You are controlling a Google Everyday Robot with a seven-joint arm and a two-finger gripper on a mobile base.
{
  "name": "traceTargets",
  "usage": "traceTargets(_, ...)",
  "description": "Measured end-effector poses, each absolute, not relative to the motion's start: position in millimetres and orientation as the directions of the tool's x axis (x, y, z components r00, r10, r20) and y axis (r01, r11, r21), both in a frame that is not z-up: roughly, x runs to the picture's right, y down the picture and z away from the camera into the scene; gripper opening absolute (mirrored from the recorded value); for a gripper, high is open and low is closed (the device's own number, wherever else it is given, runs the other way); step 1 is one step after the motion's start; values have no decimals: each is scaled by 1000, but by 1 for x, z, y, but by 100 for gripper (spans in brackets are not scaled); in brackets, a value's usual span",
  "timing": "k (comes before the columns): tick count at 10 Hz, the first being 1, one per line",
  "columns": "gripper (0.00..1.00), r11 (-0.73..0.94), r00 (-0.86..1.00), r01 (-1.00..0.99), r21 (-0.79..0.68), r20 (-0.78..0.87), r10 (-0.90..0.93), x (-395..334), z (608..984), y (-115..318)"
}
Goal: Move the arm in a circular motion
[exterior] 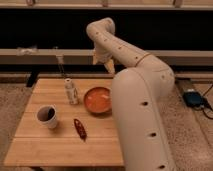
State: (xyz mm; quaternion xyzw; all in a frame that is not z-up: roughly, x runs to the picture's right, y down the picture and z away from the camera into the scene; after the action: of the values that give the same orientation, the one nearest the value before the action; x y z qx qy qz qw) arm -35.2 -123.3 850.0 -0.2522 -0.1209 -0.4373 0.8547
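A single raised camera looks forward and down over the wooden table [35, 150], close behind the arm [142, 115] filling the right, its gripper [105, 64] hanging near the far edge

Arm [142, 125]: cream-beige all over, smooth and matte.
Shape: thick rounded tubes, joined at bulging bends, widest nearest the camera.
Markings: small dark holes [144, 104] spaced along each tube.
Gripper [103, 61]: pale, small, at the arm's far thin end, below its top bend.
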Motion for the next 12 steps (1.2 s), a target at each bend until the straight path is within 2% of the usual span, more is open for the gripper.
traceTargets(5, 80, 305, 345, 938, -163, 504, -792, -132, 795, -78)
traceTargets(12, 80, -77, -124, 991, 113, 514, -849, -221, 685, 24)
